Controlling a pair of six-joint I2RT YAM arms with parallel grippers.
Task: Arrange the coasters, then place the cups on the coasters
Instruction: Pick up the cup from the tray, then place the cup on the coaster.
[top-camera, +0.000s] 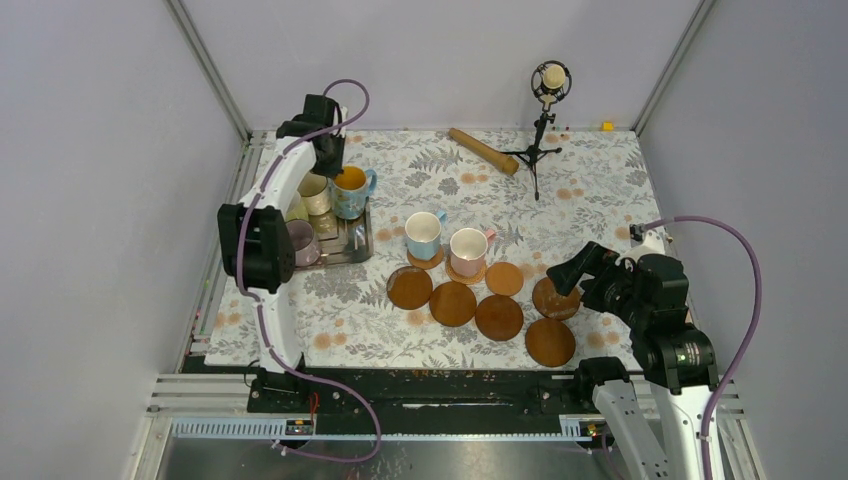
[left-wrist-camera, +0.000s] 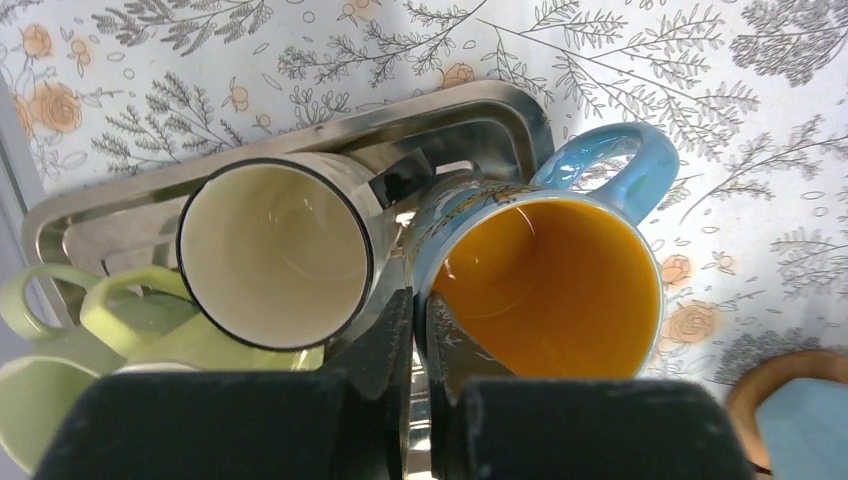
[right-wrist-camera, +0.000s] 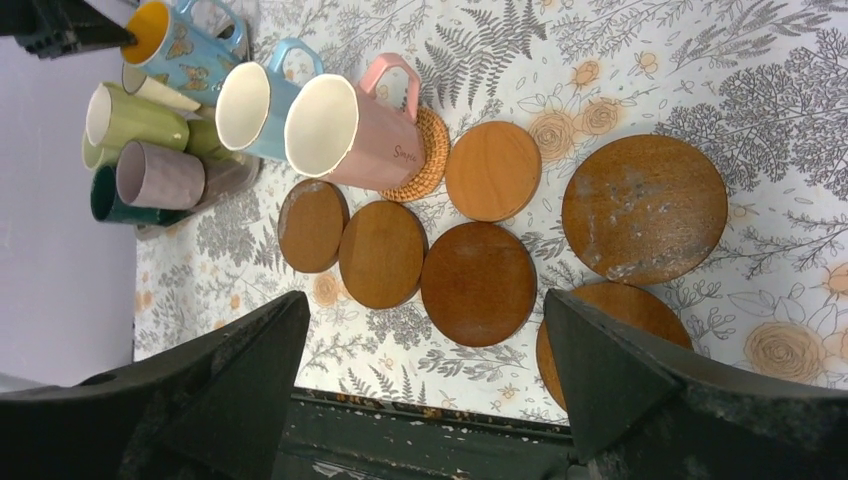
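Reading perhaps "Simple", script (right-wrist-camera: 405, 155) marks the pink mug (right-wrist-camera: 352, 135).

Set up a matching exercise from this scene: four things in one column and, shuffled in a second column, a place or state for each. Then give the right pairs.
Column one
1. blue mug with the yellow inside
2. pink mug
3. mauve mug
4. right gripper

Column two
A. open, holding nothing
B. in the metal tray, no gripper on it
C. rim pinched by the left gripper
D. standing on the woven coaster

Pairs: 1-C, 2-D, 3-B, 4-A.
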